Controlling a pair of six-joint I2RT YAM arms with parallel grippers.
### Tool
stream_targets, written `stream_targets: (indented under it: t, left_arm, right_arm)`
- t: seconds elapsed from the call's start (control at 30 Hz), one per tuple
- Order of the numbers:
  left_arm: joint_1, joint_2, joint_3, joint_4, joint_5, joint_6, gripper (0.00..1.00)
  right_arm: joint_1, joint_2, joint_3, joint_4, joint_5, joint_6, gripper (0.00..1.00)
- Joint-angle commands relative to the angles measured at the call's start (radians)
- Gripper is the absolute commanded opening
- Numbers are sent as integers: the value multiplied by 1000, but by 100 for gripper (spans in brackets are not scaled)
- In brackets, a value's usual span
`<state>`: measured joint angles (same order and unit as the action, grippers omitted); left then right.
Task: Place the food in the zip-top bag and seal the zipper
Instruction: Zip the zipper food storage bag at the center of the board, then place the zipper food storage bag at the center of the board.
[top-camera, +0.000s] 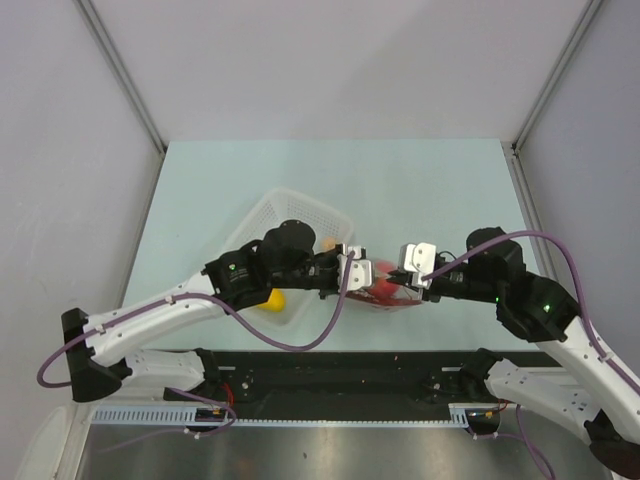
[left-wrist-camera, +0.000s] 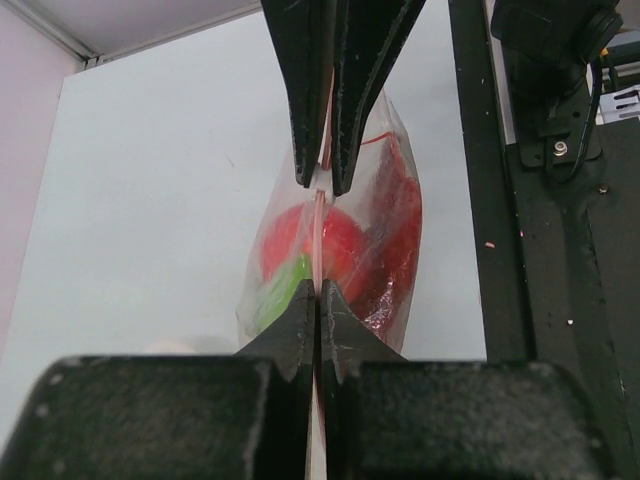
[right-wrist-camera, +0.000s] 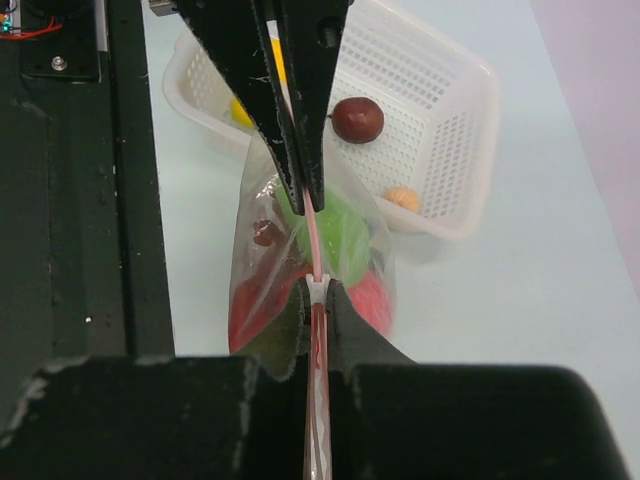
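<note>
Top external view: the left gripper (top-camera: 357, 272) and the right gripper (top-camera: 413, 268) meet near the front of the surface (top-camera: 440, 190), both with jaws clenched on the bag (top-camera: 392, 293) held between them, beside the basket (top-camera: 262, 212). Left wrist view: the near jaws are pressed together on the zipper (left-wrist-camera: 319, 225), the right gripper pinches the same strip further along, and the bag holds a tomato (left-wrist-camera: 340, 240), a green piece (left-wrist-camera: 283, 292) and a lobster (left-wrist-camera: 398, 225). Right wrist view: the near jaws grasp the zipper too, while a plum (right-wrist-camera: 357, 119), a mushroom (right-wrist-camera: 402, 198) and a yellow piece (right-wrist-camera: 238, 112) lie in the basket.
</note>
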<state>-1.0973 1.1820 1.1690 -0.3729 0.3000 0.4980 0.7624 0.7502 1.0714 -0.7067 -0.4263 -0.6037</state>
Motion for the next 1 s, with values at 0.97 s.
stream_targets:
  t: [0.97]
  left_arm:
    - [-76, -55, -316, 75, 79, 191, 0]
  right_arm:
    - [11, -114, -252, -249, -39, -220, 0]
